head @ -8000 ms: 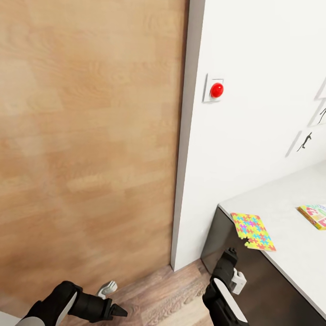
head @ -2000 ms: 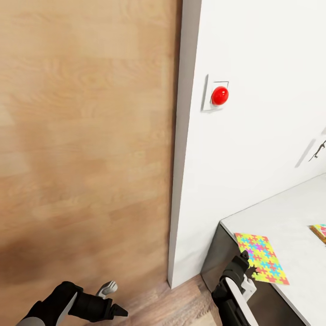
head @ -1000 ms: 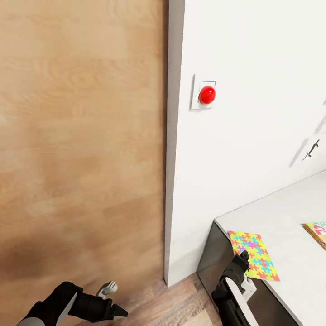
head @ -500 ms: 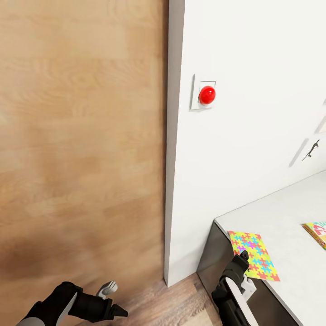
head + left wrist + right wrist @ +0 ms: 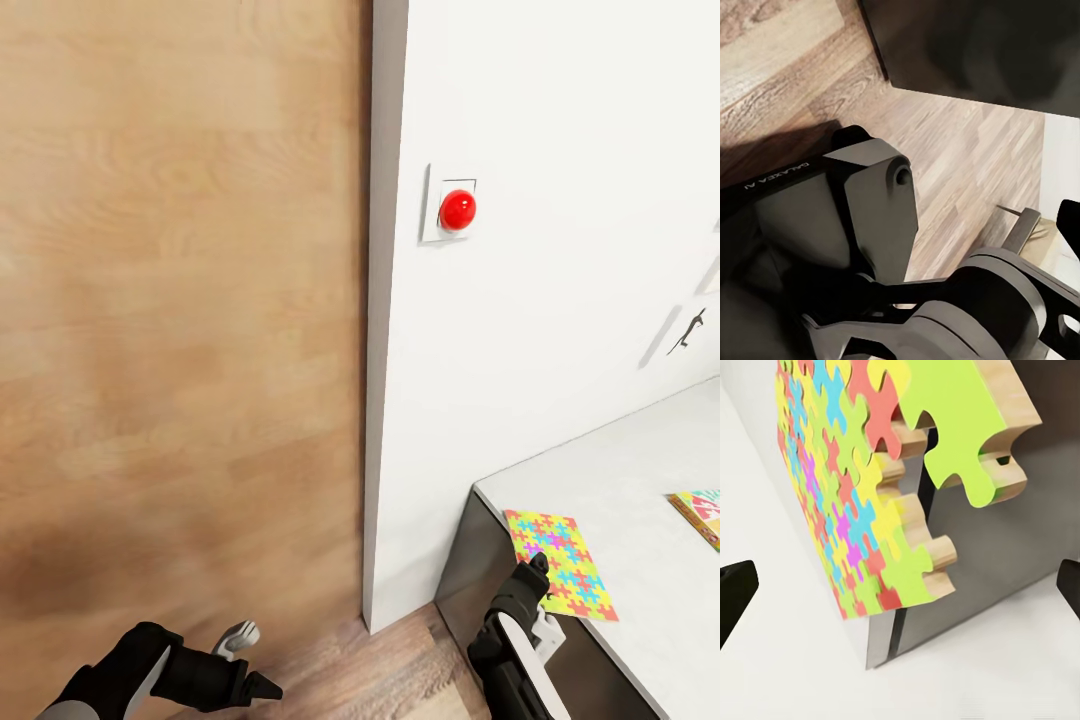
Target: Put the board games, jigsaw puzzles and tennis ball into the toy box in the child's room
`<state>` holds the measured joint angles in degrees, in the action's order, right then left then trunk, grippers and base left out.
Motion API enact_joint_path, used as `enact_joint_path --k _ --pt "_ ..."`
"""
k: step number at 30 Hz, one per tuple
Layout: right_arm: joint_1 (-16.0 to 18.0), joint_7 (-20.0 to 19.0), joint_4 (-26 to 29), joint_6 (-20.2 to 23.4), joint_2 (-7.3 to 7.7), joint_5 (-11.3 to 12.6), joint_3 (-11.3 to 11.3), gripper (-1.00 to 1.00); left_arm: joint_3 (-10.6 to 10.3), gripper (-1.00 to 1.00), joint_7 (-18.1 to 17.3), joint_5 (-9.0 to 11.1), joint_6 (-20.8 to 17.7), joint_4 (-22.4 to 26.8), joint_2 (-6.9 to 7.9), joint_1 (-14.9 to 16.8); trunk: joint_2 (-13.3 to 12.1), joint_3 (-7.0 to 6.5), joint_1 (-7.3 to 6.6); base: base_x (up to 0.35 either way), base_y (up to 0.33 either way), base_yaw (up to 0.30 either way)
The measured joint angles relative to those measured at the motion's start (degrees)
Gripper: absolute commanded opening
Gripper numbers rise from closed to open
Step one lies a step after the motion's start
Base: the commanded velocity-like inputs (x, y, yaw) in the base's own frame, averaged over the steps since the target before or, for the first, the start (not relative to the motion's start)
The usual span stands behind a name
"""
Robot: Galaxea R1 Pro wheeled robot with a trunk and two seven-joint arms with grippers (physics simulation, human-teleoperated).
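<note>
Wood-grain panel point(image 5: 180, 320) takes up the left half of the head view, butting against a plain white wall point(image 5: 560, 150). Pale grey table top with a dark front point(image 5: 640, 480) juts in at lower right, standing on wood-plank floor point(image 5: 370, 675). Multicoloured wooden jigsaw puzzle point(image 5: 558, 550) lies flat near the table's front corner, its near end overhanging the edge; right wrist view shows that edge up close point(image 5: 862, 487), interlocking tabs sticking out past the rim over the dark table front. Second flat item, a colourful board game corner point(image 5: 700, 510), sits further right on the table, well apart from the puzzle, cut off by the frame. Right gripper point(image 5: 538, 570) is raised just at the puzzle's overhanging end; in the wrist view its dark fingertips point(image 5: 736, 589) sit at both frame edges with the puzzle edge between them, so jaws are spread, not touching the puzzle. Left gripper point(image 5: 250, 660) hangs low over the floor, near the panel, holding nothing; its fingers are dark, jaws spread. Small white wall plate with a red round button point(image 5: 457, 209) is mounted on the wall near the panel.
</note>
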<state>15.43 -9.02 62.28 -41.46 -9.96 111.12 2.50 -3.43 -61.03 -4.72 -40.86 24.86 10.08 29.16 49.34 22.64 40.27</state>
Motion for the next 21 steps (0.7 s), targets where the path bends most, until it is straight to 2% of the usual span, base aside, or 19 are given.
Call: enact_joint_path --k 1,2,21 --pt "0.00 0.00 0.00 0.07 0.00 0.02 0.00 1.00 0.00 1.00 0.00 0.00 0.00 0.00 0.00 0.00 0.00 0.00 0.00 0.000 0.000 0.000" --pt "0.00 -0.02 0.00 0.09 0.00 0.03 0.00 -1.00 0.00 1.00 0.00 0.00 0.00 0.00 0.00 0.00 0.00 0.00 0.00 0.000 0.000 0.000" --pt "-0.01 -0.05 0.00 0.21 0.00 0.01 0.00 -1.00 0.03 1.00 -0.02 -0.07 1.07 0.00 0.00 0.00 0.00 0.00 0.00 0.000 0.000 0.000"
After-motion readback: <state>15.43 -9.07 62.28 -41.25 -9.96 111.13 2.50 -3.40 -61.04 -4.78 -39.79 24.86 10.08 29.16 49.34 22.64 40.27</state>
